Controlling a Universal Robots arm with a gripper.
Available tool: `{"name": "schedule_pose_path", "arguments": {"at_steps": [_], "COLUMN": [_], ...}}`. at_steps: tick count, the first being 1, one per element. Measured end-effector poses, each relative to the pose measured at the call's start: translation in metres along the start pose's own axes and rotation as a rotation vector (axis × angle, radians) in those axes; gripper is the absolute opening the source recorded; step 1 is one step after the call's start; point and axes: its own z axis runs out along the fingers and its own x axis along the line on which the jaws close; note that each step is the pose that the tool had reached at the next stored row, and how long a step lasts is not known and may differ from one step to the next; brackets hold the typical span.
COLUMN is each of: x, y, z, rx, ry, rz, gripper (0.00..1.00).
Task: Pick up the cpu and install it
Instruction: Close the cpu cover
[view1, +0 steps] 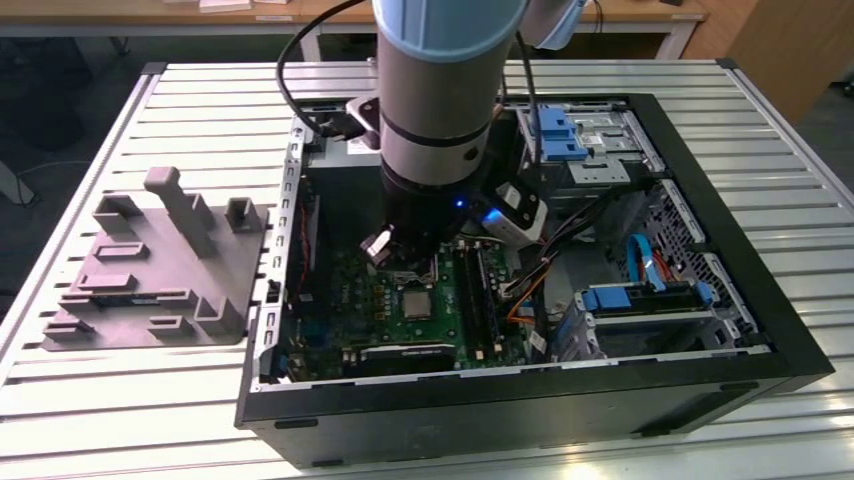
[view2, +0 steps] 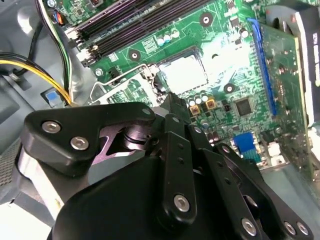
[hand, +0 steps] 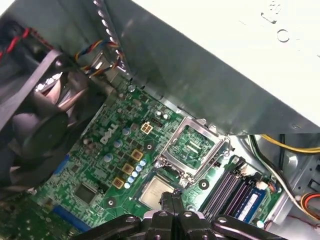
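Note:
The cpu (hand: 154, 191) is a pale silvery square lying flat in the motherboard socket (view2: 182, 75), inside the open computer case; in the exterior view the cpu (view1: 418, 303) shows near the board's middle. The socket's metal frame lid (hand: 192, 145) stands swung open beside it. My gripper (hand: 170, 201) hangs just above one edge of the cpu, its black fingers pressed together with nothing between them. In the second wrist view the gripper (view2: 172, 102) points at the socket's edge.
A grey plastic fixture (view1: 147, 270) with posts and slots stands on the slatted table at the exterior view's left. Memory sticks (hand: 232, 192), yellow and black cables (view2: 30, 67), a fan (hand: 35, 125) and blue drive brackets (view1: 641, 295) crowd the case (view1: 747, 260) around the socket.

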Motion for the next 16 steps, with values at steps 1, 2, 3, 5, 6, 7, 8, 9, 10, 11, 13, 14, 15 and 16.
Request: {"name": "schedule_pose_path", "arguments": {"at_steps": [1,2,3,5,6,7,8,9,10,11,13,14,15,16], "x": [0.0000,0.0000,0.0000,0.0000,-0.0005,-0.0021,-0.0046,-0.0072,-0.0096,-0.0122,-0.0168,-0.0190,-0.0212,-0.0234], "y": [-0.0001,-0.0001,-0.0001,-0.0002,-0.0006,-0.0017,-0.0034,-0.0049,-0.0062,-0.0072,-0.0090,-0.0098,-0.0106,-0.0116], "z": [0.0004,0.0008,0.0012,0.0017,0.0018,0.0018,0.0018,0.0019,0.0019,0.0021,0.0024,0.0026,0.0029,0.0032], "rx": [0.0019,0.0038,0.0056,0.0116,0.0126,0.0091,0.0038,-0.0027,-0.0099,-0.0167,-0.0291,-0.0345,-0.0398,-0.0444], "ry": [-0.0019,-0.0040,-0.0059,-0.0125,-0.0153,-0.0179,-0.0216,-0.0247,-0.0273,-0.0291,-0.0303,-0.0298,-0.0290,-0.0283], "rz": [-0.015,-0.030,-0.046,-0.072,-0.076,-0.078,-0.079,-0.079,-0.079,-0.079,-0.079,-0.079,-0.078,-0.078], "gripper": [0.11,0.11,0.11,0.11,0.11,0.11,0.11,0.11,0.11,0.11,0.11,0.11,0.11,0.11]}}
